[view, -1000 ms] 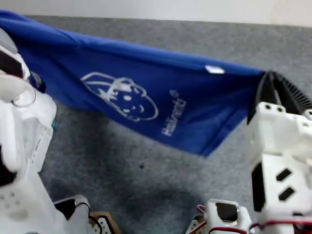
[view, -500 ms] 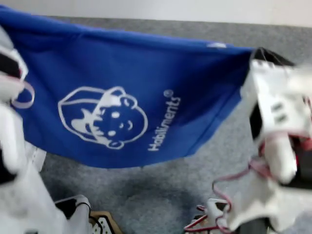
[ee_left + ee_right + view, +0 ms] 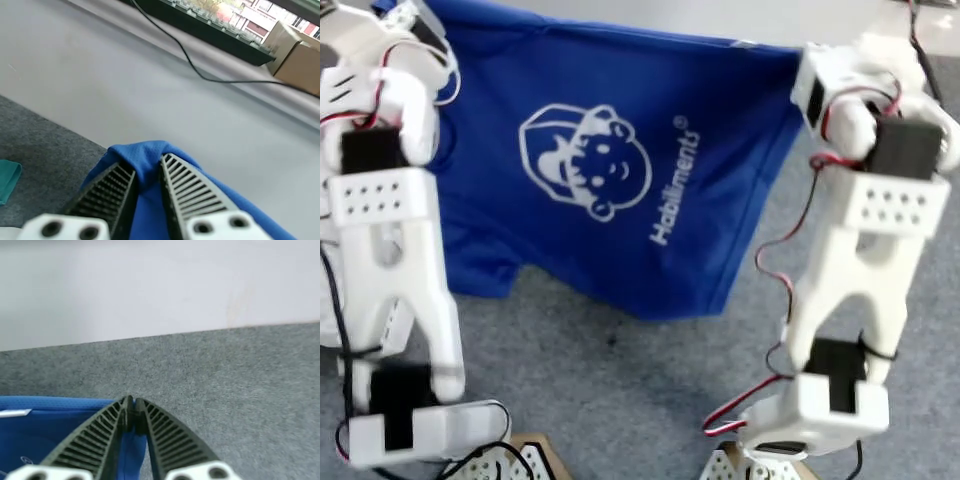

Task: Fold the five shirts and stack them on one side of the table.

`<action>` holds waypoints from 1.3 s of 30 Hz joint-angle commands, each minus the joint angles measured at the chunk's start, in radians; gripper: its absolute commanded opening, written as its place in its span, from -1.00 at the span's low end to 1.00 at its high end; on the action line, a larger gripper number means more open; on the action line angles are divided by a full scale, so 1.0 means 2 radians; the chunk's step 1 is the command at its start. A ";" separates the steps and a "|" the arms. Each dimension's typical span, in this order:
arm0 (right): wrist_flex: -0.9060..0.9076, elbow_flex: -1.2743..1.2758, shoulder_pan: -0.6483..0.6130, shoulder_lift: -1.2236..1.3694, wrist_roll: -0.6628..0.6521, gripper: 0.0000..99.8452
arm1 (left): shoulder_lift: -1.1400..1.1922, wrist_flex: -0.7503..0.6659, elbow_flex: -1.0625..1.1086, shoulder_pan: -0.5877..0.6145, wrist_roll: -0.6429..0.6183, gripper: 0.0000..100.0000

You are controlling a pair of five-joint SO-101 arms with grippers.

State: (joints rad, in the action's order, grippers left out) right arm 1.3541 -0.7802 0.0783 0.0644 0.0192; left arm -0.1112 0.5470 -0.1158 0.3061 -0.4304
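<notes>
Spanning the grey table (image 3: pixel 620 400) between both arms: blue shirt (image 3: pixel 610 200), white print facing up. Toward the table's far edge, left jaws nearly closed, clamped on one shirt corner; right jaws pinched tight on the opposite corner.

White links (image 3: pixel 390 250), black servos (image 3: pixel 903 148), red cables (image 3: pixel 786 228), ribbed black end effector fingers (image 3: pixel 192 192)

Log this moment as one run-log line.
left gripper: shut on blue shirt edge | right gripper: shut on opposite edge | blue shirt: spread between both arms, print facing up, unfolded
</notes>
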 commanded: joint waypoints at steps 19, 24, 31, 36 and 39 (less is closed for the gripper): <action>0.076 -0.016 -0.042 0.086 0.025 -0.99 | -0.022 0.103 0.099 0.003 0.099 -0.91; 0.132 -0.013 -0.059 0.087 0.025 -0.99 | -0.083 0.189 0.137 0.017 0.159 -0.91; 0.175 -0.013 -0.060 0.089 0.024 -0.99 | -0.128 0.215 0.225 0.057 0.206 -0.91; 0.196 -0.009 -0.060 0.090 0.016 -0.99 | -0.128 0.215 0.267 0.082 0.241 -0.91; 0.194 0.020 -0.064 0.086 0.001 -0.99 | -0.129 0.218 0.281 0.084 0.260 -0.91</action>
State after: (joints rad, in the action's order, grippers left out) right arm 1.7315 -0.7587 -0.0353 0.2578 0.0499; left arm -0.3245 0.9766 0.4411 0.4488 0.0514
